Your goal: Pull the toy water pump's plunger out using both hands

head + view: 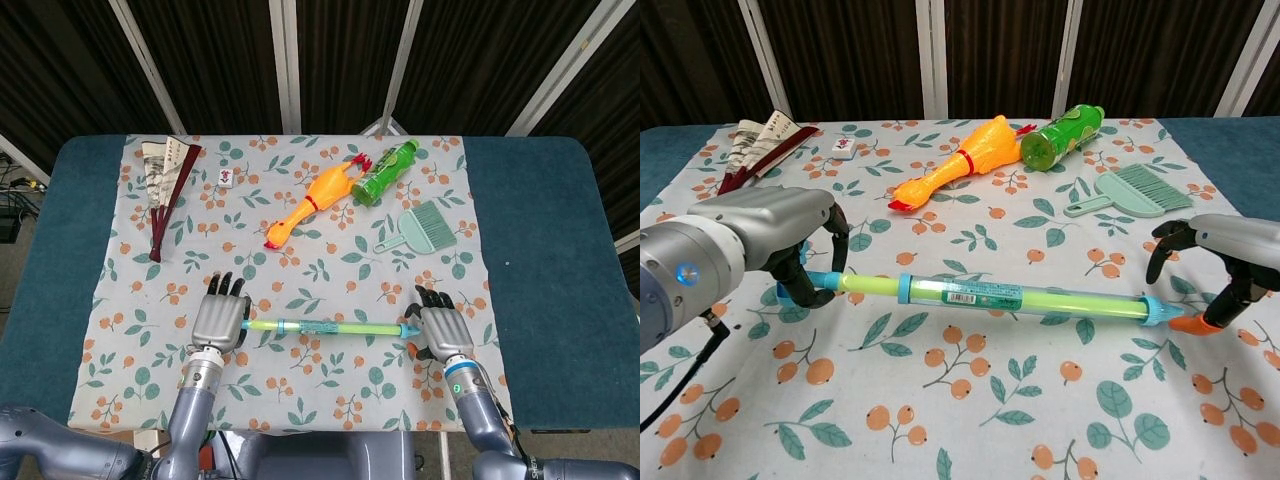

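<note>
Your left hand (790, 245) gripped the plunger handle end of the toy water pump (990, 295), which lay across the floral cloth (970, 400). Your right hand (1225, 255) was at the blue nozzle (1190, 322); whether it actually clamped it could not be determined.

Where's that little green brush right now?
In the head view, the green brush lies on the right half of the floral cloth, just below the green bottle and above the robot's right hand.

pump (990, 293) between robot hands, brush (1137, 192) behind
</note>
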`<state>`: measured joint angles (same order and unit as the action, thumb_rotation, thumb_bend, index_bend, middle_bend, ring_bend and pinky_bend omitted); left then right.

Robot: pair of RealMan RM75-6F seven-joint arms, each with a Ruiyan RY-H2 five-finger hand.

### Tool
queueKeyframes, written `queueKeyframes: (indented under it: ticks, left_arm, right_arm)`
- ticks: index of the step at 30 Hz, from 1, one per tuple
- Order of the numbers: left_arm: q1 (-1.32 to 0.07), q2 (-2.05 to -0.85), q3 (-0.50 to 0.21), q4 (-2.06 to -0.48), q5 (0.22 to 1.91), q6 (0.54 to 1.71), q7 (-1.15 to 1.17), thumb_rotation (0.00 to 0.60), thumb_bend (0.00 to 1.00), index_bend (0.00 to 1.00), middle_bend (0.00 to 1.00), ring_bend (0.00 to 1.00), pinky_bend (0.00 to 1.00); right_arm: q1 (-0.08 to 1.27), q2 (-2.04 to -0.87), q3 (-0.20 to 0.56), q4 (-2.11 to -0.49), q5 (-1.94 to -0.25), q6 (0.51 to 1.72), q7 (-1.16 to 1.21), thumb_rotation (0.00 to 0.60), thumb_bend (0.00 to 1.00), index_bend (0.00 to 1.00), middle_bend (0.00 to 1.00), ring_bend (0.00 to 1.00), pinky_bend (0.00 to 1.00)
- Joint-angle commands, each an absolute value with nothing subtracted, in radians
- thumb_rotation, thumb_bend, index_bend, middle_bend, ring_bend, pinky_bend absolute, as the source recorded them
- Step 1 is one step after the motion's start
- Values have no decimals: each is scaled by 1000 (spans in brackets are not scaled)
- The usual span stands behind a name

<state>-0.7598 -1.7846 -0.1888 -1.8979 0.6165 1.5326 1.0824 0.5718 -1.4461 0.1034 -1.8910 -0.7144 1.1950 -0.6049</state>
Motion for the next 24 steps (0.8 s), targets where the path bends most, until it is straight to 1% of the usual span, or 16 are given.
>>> queueKeyframes:
  ticks: [1, 16, 24]
  left_arm:
    - [-759, -1786, -189, -1898, 616, 1531, 1082, 600, 490, 640, 125, 0, 23]
    - [-760, -1791, -193, -1896, 614, 1526, 1085, 600, 490, 642, 124, 0, 23]
    - [-763, -1785, -200, -1901, 612, 1517, 1081, 600, 490, 643, 123, 0, 23]
  right_arm:
    - [571, -1452, 101, -1883, -715, 1193, -600, 600, 332, 366, 0, 0, 0]
    - [580, -1511, 101, -1823, -703, 1184, -592, 600, 331, 366, 0, 0, 0]
    - [591, -1534, 111, -1816, -690, 1187, -601, 600, 332, 408, 0, 0, 0]
